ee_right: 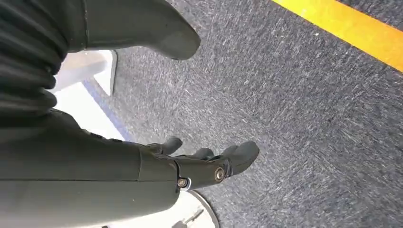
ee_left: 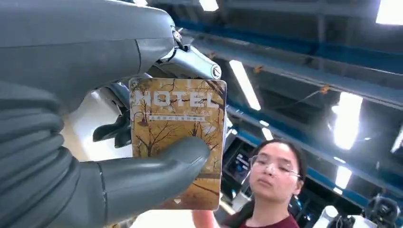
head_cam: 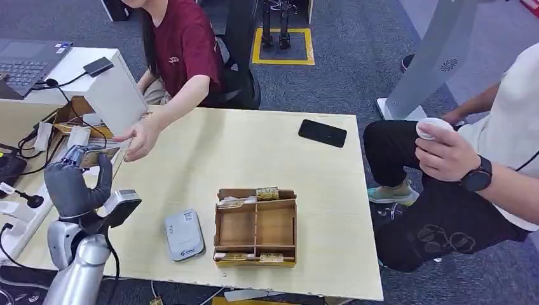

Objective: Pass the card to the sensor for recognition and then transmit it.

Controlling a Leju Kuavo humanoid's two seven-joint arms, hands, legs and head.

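- Our left hand (head_cam: 75,184) is gripping the hotel card (ee_left: 178,142) between thumb and fingers, near the centre of the left wrist view.
- Our right hand (ee_right: 199,164) is hanging with fingers apart, holding nothing.

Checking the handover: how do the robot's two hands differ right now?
The left hand is raised beside the table, thumb pressing a brown HOTEL card; the right hand holds nothing. The right hand's fingers are spread over grey carpet; the left faces a person's outstretched hand. Both are dark grey.
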